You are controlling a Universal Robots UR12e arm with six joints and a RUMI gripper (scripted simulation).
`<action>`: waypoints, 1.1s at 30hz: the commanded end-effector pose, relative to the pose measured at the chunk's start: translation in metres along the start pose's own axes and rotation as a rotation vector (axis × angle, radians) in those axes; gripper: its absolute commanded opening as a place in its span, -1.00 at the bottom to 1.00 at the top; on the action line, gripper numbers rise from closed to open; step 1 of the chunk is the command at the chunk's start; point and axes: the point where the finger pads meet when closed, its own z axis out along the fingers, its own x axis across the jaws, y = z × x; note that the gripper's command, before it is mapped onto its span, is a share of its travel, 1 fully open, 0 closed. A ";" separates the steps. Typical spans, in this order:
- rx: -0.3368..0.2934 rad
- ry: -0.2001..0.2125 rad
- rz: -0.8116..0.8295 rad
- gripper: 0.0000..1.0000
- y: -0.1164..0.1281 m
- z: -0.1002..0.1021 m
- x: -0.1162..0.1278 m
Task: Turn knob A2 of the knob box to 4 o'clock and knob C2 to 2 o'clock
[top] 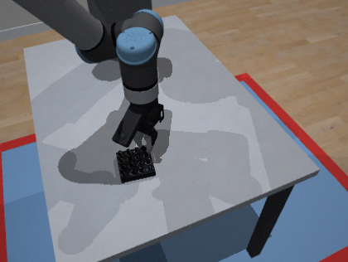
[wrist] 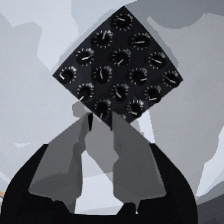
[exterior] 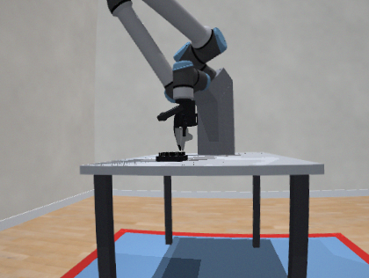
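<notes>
From above, one black knob box (top: 137,166) is lying on the grey table (top: 248,137), one gripper (top: 148,150) hanging over its far edge. Side on, wood floor (exterior: 48,237) and blue mat (exterior: 220,259) are showing below. Wrist view: sixteen knobs; fingers sitting nearly closed, holding nothing.
</notes>
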 end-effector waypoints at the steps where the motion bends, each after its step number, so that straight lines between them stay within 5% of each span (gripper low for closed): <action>1: 0.000 -0.001 0.000 -0.78 0.000 0.000 0.000; 33: 0.000 -0.001 0.000 -0.78 0.000 0.006 0.000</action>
